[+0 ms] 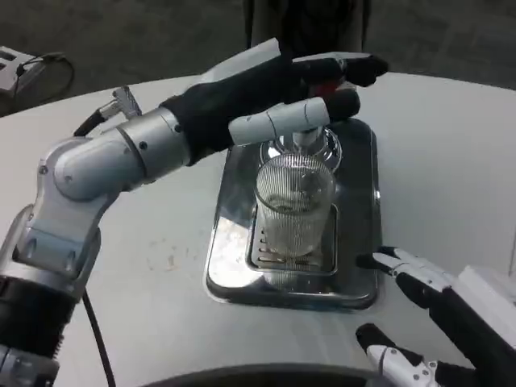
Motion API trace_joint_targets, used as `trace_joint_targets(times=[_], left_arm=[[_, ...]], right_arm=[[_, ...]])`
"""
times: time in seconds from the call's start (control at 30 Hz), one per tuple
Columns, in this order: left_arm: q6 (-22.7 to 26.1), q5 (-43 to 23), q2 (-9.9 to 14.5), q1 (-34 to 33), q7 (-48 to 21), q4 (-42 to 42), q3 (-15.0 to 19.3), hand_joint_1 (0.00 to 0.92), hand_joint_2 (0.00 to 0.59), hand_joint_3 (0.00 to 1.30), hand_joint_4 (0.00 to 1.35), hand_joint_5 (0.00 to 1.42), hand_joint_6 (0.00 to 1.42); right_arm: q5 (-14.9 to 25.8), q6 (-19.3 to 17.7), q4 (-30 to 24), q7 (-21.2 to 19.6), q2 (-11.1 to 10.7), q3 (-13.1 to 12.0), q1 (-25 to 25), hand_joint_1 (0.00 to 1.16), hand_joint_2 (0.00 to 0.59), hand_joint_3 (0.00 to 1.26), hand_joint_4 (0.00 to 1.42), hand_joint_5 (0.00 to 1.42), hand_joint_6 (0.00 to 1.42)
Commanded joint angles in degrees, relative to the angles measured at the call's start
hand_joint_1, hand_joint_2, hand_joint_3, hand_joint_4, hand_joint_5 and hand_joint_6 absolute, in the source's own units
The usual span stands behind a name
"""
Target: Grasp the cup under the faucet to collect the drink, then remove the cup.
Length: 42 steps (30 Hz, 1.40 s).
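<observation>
White round table (451, 145), dark carpet floor (145, 32)

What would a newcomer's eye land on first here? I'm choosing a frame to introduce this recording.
First, the ribbed glass cup standing on the drain grate of the shiny steel tray at the table's centre. Next, the left hand stretched over the faucet behind the cup. The right hand waits open at the lower right, beside the tray.

On the one white table (121, 290) there is one steel drip tray (363, 242), one ribbed glass cup (295, 205) at its middle, one faucet (306, 143) just behind it, and two hands, left hand (282, 93) far, right hand (427, 314) near.
</observation>
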Motion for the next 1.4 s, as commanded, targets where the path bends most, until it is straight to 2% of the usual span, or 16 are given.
trace_joint_targets(times=[0.03,0.37,0.57,0.63,0.67,0.7,0.77,0.8,0.87,1.0,1.2,1.27,1.4], left_arm=[[-2.1,3.3,1.0,1.1,-0.8,1.5,-1.9,0.0,0.018,0.18,0.13,0.25,0.25],[-5.8,6.0,1.7,0.8,-0.7,3.1,-2.9,0.0,0.015,0.19,0.14,0.26,0.26],[-7.6,6.4,1.6,0.6,-0.6,3.7,-3.7,0.0,0.015,0.19,0.14,0.26,0.26],[-8.1,6.5,1.7,0.6,-0.5,3.8,-4.0,0.0,0.015,0.19,0.14,0.26,0.26],[-8.3,6.5,1.7,0.6,-0.5,3.8,-4.1,0.0,0.015,0.19,0.14,0.26,0.26],[-8.5,6.6,1.8,0.6,-0.4,3.9,-4.2,0.0,0.015,0.19,0.14,0.26,0.26],[-8.8,6.8,1.8,0.6,-0.3,4.0,-4.4,0.0,0.015,0.19,0.14,0.26,0.26],[-8.9,6.8,1.8,0.7,-0.3,4.0,-4.4,0.0,0.015,0.19,0.14,0.26,0.26],[-9.1,6.9,1.8,0.7,-0.1,4.0,-4.4,0.0,0.015,0.19,0.14,0.25,0.26],[-9.1,6.7,1.8,0.8,0.2,3.6,-4.2,0.0,0.015,0.19,0.14,0.25,0.26],[-8.8,6.7,2.1,1.8,1.0,2.0,-3.9,0.0,0.015,0.19,0.14,0.25,0.25],[-8.6,6.6,2.4,2.2,1.2,1.4,-3.7,0.0,0.015,0.19,0.14,0.25,0.25],[-8.4,6.5,2.7,2.6,1.4,0.6,-3.3,0.0,0.015,0.19,0.14,0.25,0.25]], right_arm=[[1.9,3.0,1.0,-0.2,1.2,0.1,-0.2,0.32,0.463,0.15,0.05,0.05,0.08],[5.4,7.9,2.3,-2.1,3.2,0.3,-3.2,0.28,0.438,0.15,0.05,0.07,0.08],[7.2,7.9,3.7,-5.0,4.3,1.5,-4.8,0.27,0.443,0.15,0.06,0.08,0.08],[8.0,8.0,4.3,-6.1,4.8,1.8,-5.2,0.3,0.417,0.14,0.06,0.09,0.08],[8.3,8.0,4.7,-6.4,4.9,2.0,-5.4,0.32,0.423,0.14,0.06,0.09,0.08],[8.5,8.1,5.0,-6.7,4.9,2.2,-5.6,0.34,0.399,0.13,0.06,0.09,0.08],[9.1,7.6,5.7,-7.9,5.2,2.4,-5.7,0.37,0.379,0.12,0.06,0.1,0.08],[9.4,7.1,6.2,-8.6,5.2,2.6,-5.8,0.42,0.34,0.11,0.06,0.1,0.08],[10.6,6.0,7.7,-10.1,5.6,3.2,-6.2,0.52,0.31,0.07,0.06,0.11,0.08],[12.0,3.4,12.4,-13.0,6.2,5.2,-7.7,0.62,0.274,0.02,0.06,0.13,0.08],[15.1,-1.2,18.8,-18.9,9.5,7.4,-9.5,0.65,0.242,0.0,0.06,0.12,0.04],[14.3,-2.4,20.2,-21.5,10.5,8.3,-10.2,0.65,0.24,0.0,0.05,0.12,0.03],[12.3,-1.9,22.6,-25.9,12.6,9.9,-11.8,0.66,0.231,0.0,0.03,0.11,0.02]])
